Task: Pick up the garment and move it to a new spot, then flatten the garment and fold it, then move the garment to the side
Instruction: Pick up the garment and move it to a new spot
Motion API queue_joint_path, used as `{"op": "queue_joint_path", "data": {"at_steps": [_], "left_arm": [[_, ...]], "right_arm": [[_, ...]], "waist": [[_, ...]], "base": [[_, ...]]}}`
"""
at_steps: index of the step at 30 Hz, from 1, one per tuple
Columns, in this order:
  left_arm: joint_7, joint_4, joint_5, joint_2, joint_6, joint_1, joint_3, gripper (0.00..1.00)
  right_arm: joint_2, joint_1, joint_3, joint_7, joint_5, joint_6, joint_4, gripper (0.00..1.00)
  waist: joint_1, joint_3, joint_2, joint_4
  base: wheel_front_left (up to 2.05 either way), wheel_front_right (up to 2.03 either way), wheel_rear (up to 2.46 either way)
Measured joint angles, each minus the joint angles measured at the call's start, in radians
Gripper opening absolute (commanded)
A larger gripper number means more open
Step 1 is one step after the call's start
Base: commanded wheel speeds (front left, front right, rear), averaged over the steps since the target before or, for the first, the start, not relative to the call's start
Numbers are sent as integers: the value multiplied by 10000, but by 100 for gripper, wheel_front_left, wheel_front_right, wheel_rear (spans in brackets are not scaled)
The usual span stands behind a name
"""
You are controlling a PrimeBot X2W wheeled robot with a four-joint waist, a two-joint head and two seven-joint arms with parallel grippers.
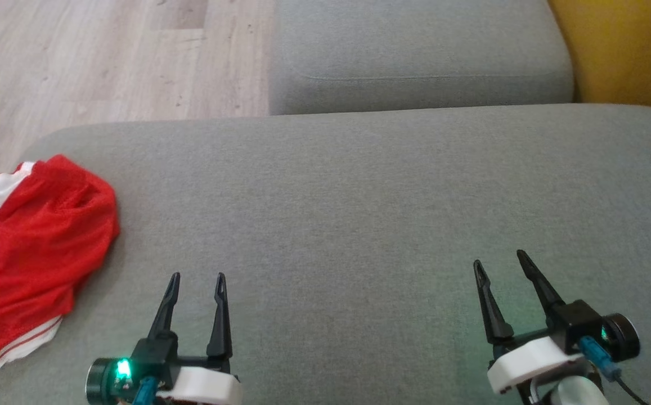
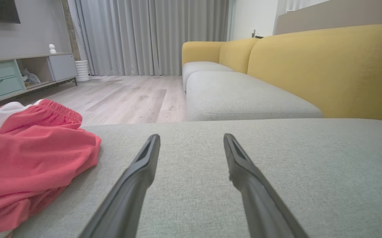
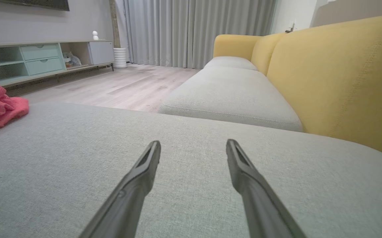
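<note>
Evidently at step one, with nothing lifted yet: left gripper [image 1: 198,277] and right gripper [image 1: 499,259] both spread wide and empty over the grey cushion [image 1: 359,197], red-and-white garment [image 1: 32,242] crumpled at its left edge. Next, likely: swing left, pinch fabric, lift.

My left gripper [image 1: 198,274] and right gripper [image 1: 499,256] both have two long skinny black fingers [image 1: 219,320] tapering to points, plus a rounded white shell [image 1: 528,360] behind. Each carries a black lens barrel [image 1: 624,336], green light [image 1: 123,368] and teal plug [image 1: 598,353]; the right's trails a black cable [image 1: 632,392].
</note>
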Motion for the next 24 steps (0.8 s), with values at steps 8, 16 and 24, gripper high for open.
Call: {"op": "queue_joint_path", "data": {"at_steps": [8, 16, 24], "left_arm": [[0, -69, 19, 2, 6, 2, 63, 100], [0, -171, 105, 8, 81, 13, 163, 100], [0, -265, 199, 19, 69, 46, 376, 100]], "right_arm": [[-2, -1, 63, 0, 6, 0, -65, 100], [-2, 26, 105, -2, 56, 0, -132, 100], [-2, 50, 109, -27, 128, 2, -173, 100]], "waist": [[0, 38, 0, 702], [0, 33, 0, 1831], [0, 27, 0, 3125]], "base": [[0, 0, 0], [0, 0, 0], [0, 0, 0]]}}
